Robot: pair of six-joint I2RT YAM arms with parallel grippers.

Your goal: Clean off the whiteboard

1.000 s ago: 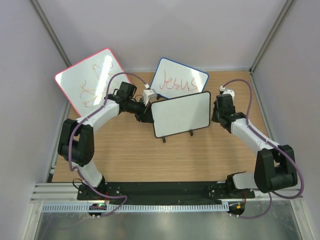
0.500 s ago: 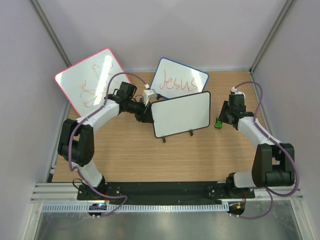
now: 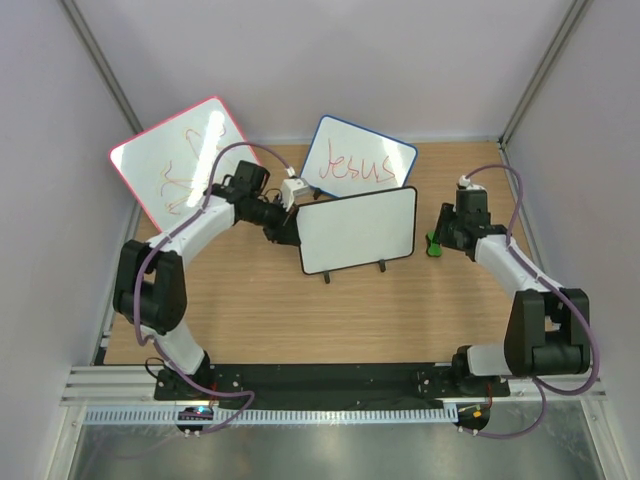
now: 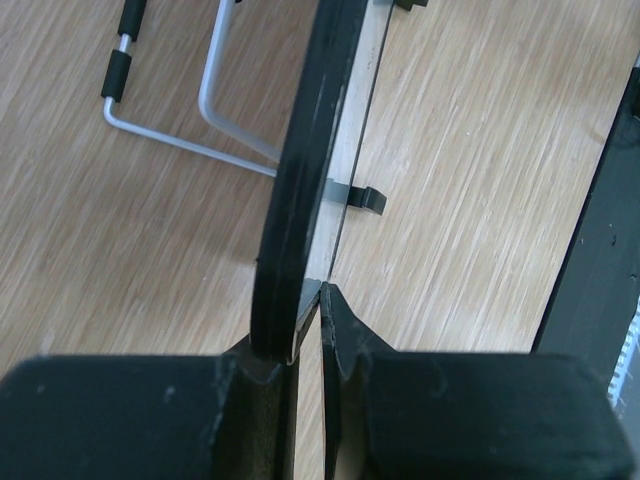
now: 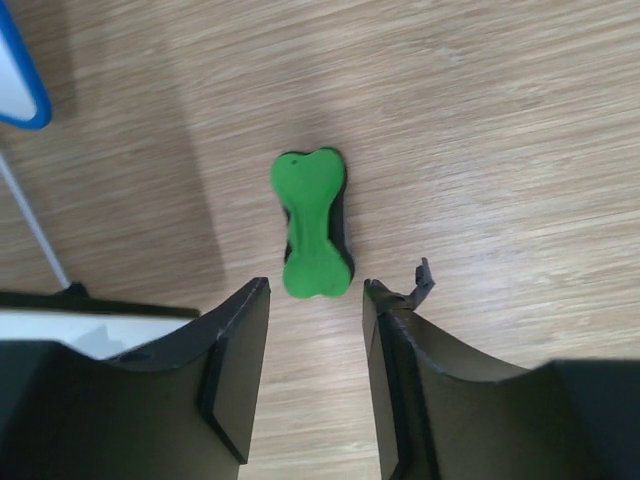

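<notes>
The black-framed whiteboard (image 3: 358,230) was seen near the middle of the wooden table (image 3: 300,320), just in front of the blue-framed board (image 3: 357,162) lettered "Jesus". Its left edge was pinched by the left gripper (image 4: 310,298) (the frame was seen edge-on in the wrist view). The right gripper (image 5: 315,300) was held spread above a green bone-shaped eraser (image 5: 312,222), which lay on the wood near the whiteboard's right edge, untouched by either finger. A scribbled pink-red-framed board (image 3: 180,160) was seen at the far left.

Three boards stand here, the black-framed whiteboard (image 3: 358,231), a red-framed board (image 3: 160,160), a blue-framed board (image 3: 357,165), plus one green eraser (image 5: 313,222).
</notes>
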